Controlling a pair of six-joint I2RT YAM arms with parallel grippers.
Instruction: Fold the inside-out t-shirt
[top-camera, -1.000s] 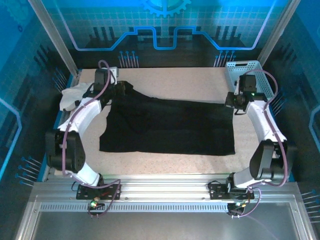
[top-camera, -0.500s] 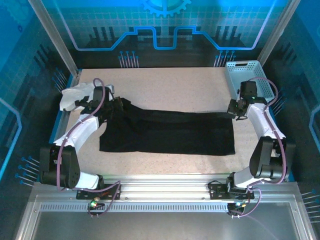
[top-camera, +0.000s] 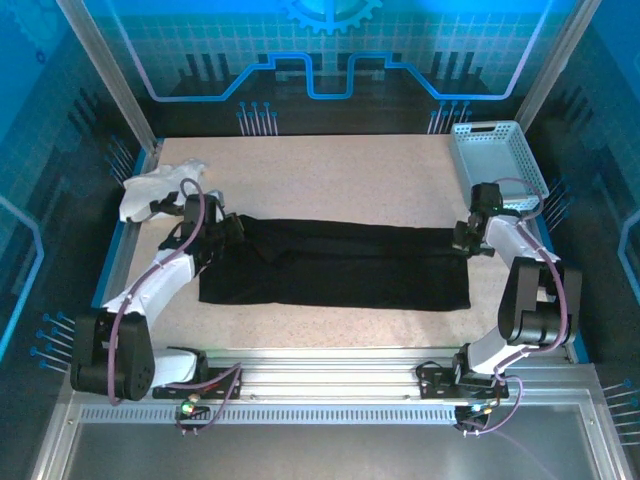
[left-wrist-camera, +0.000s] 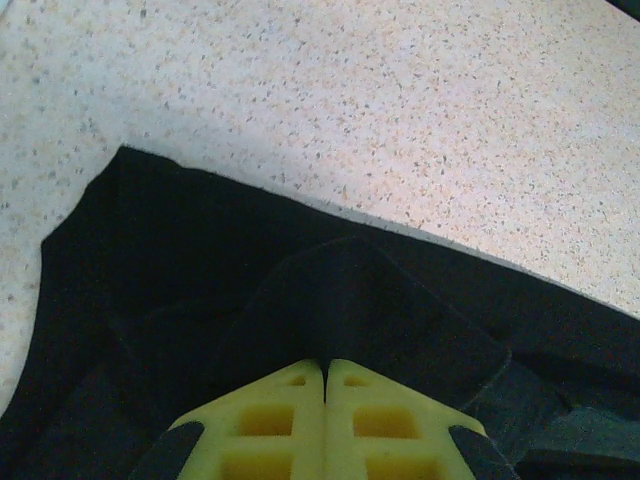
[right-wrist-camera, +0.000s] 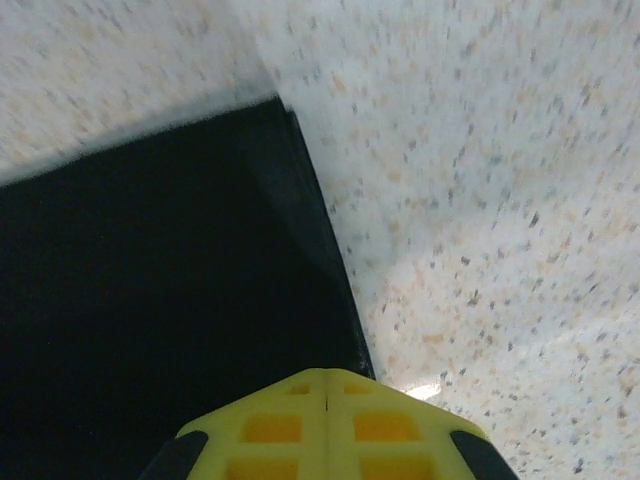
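On the speckled table (top-camera: 340, 170), the black t-shirt (top-camera: 340, 265) lies as a long band between the arms. The left gripper (left-wrist-camera: 326, 362), fingers closed, pinches a raised peak of fabric at its left end. The right gripper (right-wrist-camera: 327, 376) is closed at its right edge; whether it holds cloth cannot be told.

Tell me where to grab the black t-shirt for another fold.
I'd grip the t-shirt at its right short end's corners, coming from the right over the table. It lies as a long flat band, and that end's edge is straight, layered and exposed.
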